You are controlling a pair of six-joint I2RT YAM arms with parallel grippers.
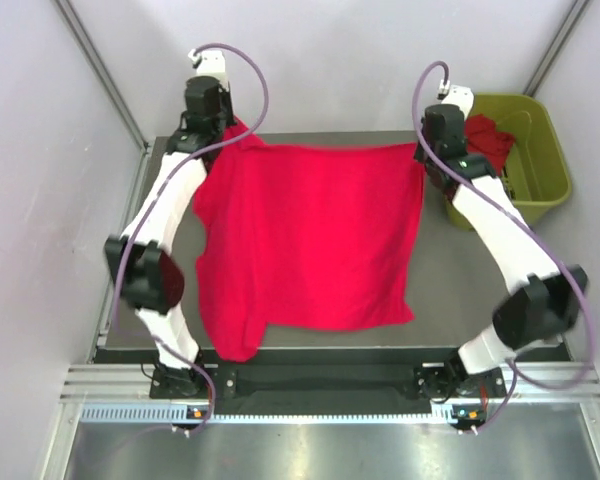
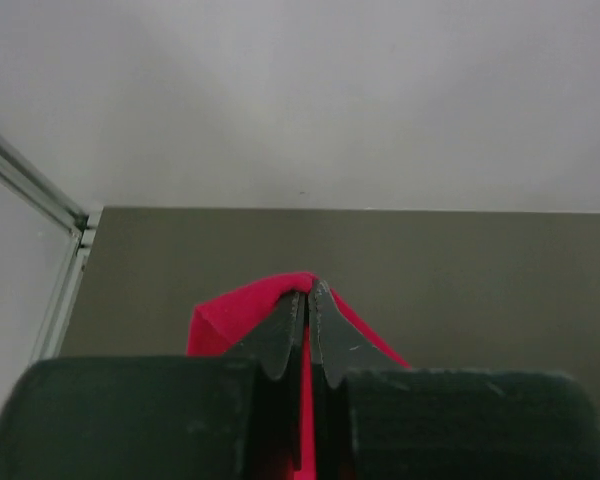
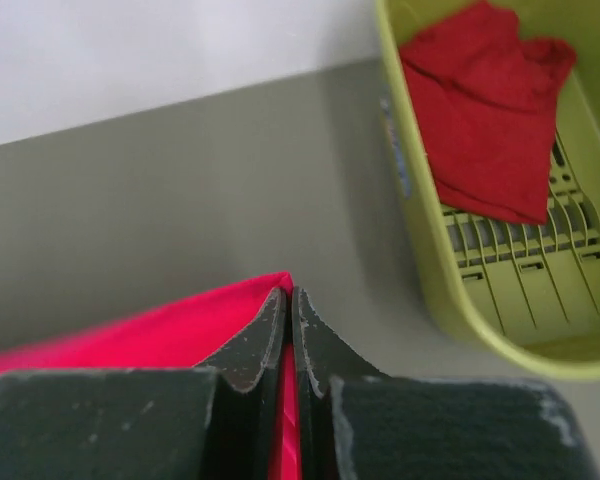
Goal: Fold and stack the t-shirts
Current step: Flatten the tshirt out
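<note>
A bright red t-shirt [image 1: 310, 235] is stretched out between both arms over the dark table, its near edge lying near the table's front. My left gripper [image 1: 232, 128] is shut on its far left corner; the cloth [image 2: 235, 310] folds over the fingertips [image 2: 280, 335] in the left wrist view. My right gripper [image 1: 422, 152] is shut on its far right corner; the red cloth [image 3: 150, 330] runs left from the pinch [image 3: 291, 297]. Another red t-shirt [image 1: 490, 140] lies crumpled in the yellow-green basket, also shown in the right wrist view [image 3: 490, 110].
The yellow-green plastic basket [image 1: 545, 185] stands at the table's far right, close beside my right gripper; its rim shows in the right wrist view [image 3: 460, 320]. White walls enclose the table at the back and both sides. A metal rail [image 1: 330, 385] runs along the front edge.
</note>
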